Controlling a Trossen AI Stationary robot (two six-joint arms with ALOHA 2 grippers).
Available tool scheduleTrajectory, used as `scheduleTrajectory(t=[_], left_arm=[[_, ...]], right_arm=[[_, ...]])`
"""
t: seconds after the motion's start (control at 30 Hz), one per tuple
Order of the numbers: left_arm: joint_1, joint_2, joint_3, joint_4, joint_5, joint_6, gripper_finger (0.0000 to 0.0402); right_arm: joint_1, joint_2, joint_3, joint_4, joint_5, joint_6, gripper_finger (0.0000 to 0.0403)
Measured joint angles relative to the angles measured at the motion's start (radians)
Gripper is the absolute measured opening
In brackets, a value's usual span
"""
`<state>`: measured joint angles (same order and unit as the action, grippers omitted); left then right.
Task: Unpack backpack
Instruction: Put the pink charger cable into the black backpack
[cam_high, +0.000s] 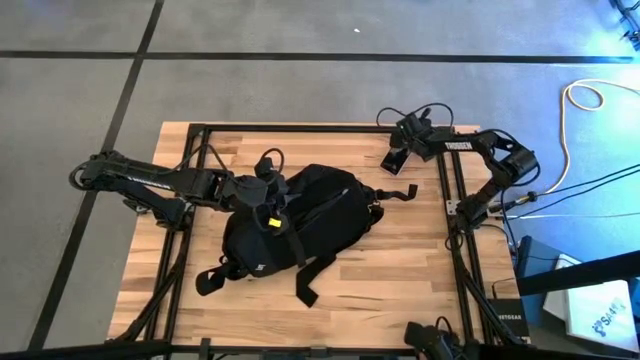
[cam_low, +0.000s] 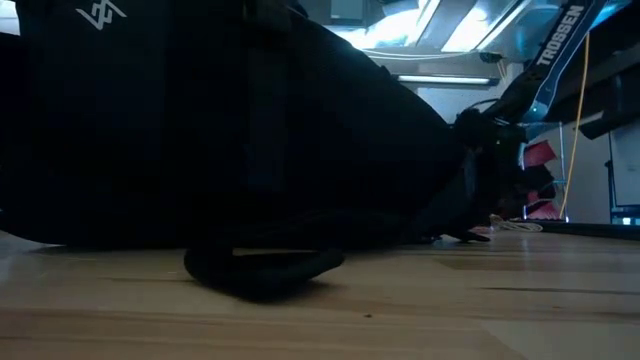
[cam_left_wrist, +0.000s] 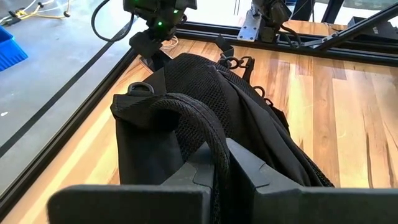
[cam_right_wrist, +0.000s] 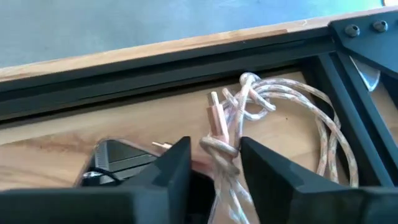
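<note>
The black backpack (cam_high: 300, 225) lies flat on the middle of the wooden table, its straps spread toward the near edge; it fills the low view (cam_low: 200, 120). My left gripper (cam_high: 262, 207) is over its left part, shut on a padded shoulder strap (cam_left_wrist: 186, 118). My right gripper (cam_high: 398, 165) is at the table's far right, closing on a bundled pinkish cable (cam_right_wrist: 273, 106). A small flat black phone (cam_right_wrist: 118, 158) lies on the table right beside it. My left gripper pinches the padded shoulder strap (cam_left_wrist: 219, 158) between its two fingers (cam_left_wrist: 255, 174); the strap arches up ahead of them and runs back between them. The backpack's body rests on the table. My right gripper has the cable's knotted middle (cam_right_wrist: 219, 149) between its two fingers (cam_right_wrist: 267, 168), coming slanting from above. The cable's loops (cam_right_wrist: 323, 124) spread out ahead of the fingertips over the wood by the frame corner.
A black metal frame (cam_high: 445, 200) runs round the table; its rail (cam_right_wrist: 186, 62) lies just beyond the cable. Bare wood (cam_high: 400, 280) shows to the near right of the backpack. A loose black strap end (cam_low: 260, 268) lies on the table in front of the low camera.
</note>
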<state>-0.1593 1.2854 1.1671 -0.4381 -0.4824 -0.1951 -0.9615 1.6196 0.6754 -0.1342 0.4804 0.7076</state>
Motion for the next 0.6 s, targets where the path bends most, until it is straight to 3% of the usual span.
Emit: scheduleTrajectory(t=[0.2,0.47,0.6], left_arm=[[0.000,0.000,0.000,0.000,0.000,0.000,0.0005],[0.000,0.000,0.000,0.000,0.000,0.000,0.0005],[0.000,0.000,0.000,0.000,0.000,0.000,0.0005]], right_arm=[[0.008,0.050,0.003,0.046,0.032,0.100,0.0080],[0.008,0.054,0.003,0.042,0.032,0.099,0.0071],[0.007,0.055,0.002,0.037,0.022,0.096,0.0048]])
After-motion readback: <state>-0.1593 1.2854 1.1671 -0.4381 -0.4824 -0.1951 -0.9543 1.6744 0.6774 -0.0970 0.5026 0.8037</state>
